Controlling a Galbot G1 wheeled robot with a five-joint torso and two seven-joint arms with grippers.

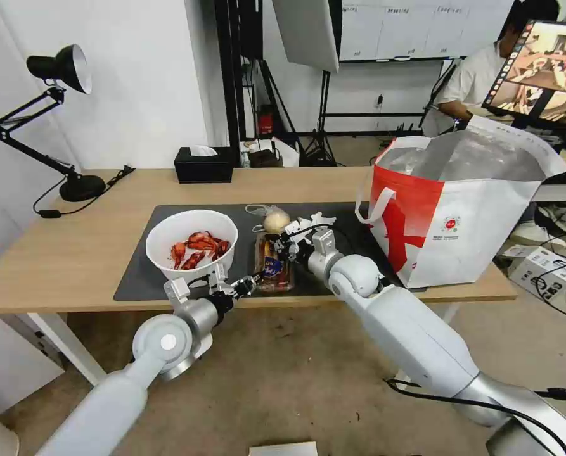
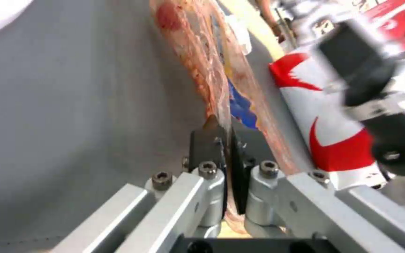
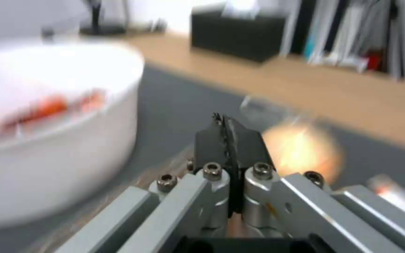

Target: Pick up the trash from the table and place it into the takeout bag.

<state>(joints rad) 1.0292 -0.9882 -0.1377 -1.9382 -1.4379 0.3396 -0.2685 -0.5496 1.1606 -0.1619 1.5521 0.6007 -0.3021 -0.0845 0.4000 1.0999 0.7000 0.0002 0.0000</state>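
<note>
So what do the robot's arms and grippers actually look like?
Both arms are glossy white tubes with rounded silver-grey joints. A black cable trails along the right arm. The left gripper and right gripper have silver metal linkages with hex bolts and black finger pads.

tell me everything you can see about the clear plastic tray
The clear hinged plastic tray lies flat on the dark grey mat, between the white bowl and the takeout bag. Its thin walls are smeared reddish, with a blue label inside. The left gripper pinches its near edge; the right gripper is shut and empty above its far part.
</note>
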